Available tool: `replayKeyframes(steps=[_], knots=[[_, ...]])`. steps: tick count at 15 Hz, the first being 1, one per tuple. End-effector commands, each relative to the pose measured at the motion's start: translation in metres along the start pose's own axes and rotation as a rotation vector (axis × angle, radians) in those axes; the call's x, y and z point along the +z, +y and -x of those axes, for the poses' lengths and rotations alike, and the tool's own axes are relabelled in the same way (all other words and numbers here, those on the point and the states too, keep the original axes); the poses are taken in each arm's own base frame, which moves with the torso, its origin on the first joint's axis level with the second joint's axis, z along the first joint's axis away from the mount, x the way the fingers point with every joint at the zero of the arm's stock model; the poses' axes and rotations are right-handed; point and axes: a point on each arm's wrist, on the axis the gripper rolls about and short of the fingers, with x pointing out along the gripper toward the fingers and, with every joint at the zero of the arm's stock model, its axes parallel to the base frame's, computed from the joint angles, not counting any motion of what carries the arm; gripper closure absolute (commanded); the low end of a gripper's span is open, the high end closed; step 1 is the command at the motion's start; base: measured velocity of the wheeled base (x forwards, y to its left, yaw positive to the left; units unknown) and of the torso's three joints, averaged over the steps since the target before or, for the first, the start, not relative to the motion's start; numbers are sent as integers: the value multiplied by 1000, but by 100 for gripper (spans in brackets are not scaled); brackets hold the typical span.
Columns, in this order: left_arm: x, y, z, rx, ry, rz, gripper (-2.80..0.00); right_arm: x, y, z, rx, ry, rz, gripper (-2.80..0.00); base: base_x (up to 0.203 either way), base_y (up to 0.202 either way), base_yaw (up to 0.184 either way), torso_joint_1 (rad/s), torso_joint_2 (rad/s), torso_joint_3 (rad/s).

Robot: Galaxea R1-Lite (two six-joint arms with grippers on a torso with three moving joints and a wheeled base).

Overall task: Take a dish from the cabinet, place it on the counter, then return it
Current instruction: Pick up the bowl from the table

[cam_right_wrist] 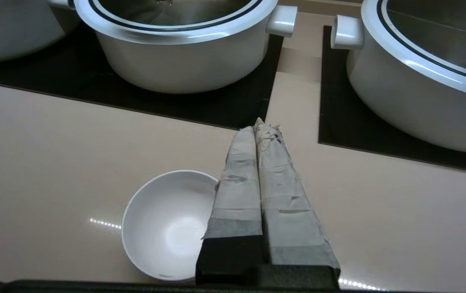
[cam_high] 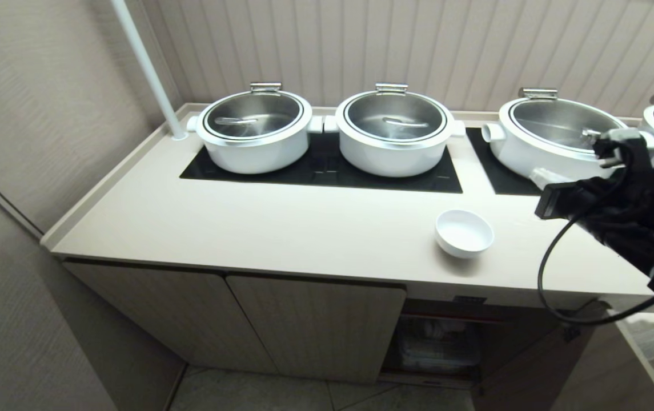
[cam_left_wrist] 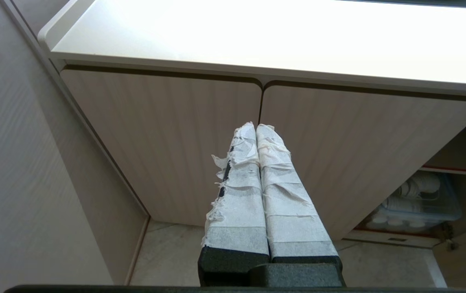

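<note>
The dish, a small white bowl, stands upright and empty on the beige counter in front of the pots. My right gripper hovers above the counter just to the right of the dish, shut with nothing between its taped fingers, not touching the bowl. The cabinet below has two ribbed doors closed, and its right-hand compartment stands open. My left gripper is shut and empty, held low in front of the closed cabinet doors.
Several large white pots with glass lids sit on black glass panels along the back. A clear bin of white cups lies in the open compartment. A white pole rises at the counter's back left.
</note>
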Motion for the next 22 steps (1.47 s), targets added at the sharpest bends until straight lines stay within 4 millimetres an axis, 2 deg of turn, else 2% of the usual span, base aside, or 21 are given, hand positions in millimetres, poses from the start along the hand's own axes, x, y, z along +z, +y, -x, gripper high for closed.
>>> replayKeyframes(steps=[1,3,5,9,10,13,16,21,22], knots=[[0,0,0,0,-1,1,0,10,1,31,-2,-34,3,0,0,0,0,0,0,0],[0,0,0,0,-1,1,0,13,2,53,-2,-51,3,0,0,0,0,0,0,0],[0,0,0,1,0,1,0,7,5,85,4,-25,1,0,0,0,0,0,0,0],[0,0,0,0,-1,1,0,-27,9,159,13,88,-5,0,0,0,0,0,0,0],[0,0,0,0,-1,1,0,-30,9,172,12,88,-2,0,0,0,0,0,0,0],[0,0,0,0,-1,1,0,-40,8,193,-4,180,-4,0,0,0,0,0,0,0],[0,0,0,1,0,1,0,-55,10,213,5,347,24,0,0,0,0,0,0,0],[0,0,0,1,0,1,0,-74,13,273,21,459,69,0,0,0,0,0,0,0],[0,0,0,0,-1,1,0,-77,14,283,13,439,75,0,0,0,0,0,0,0]])
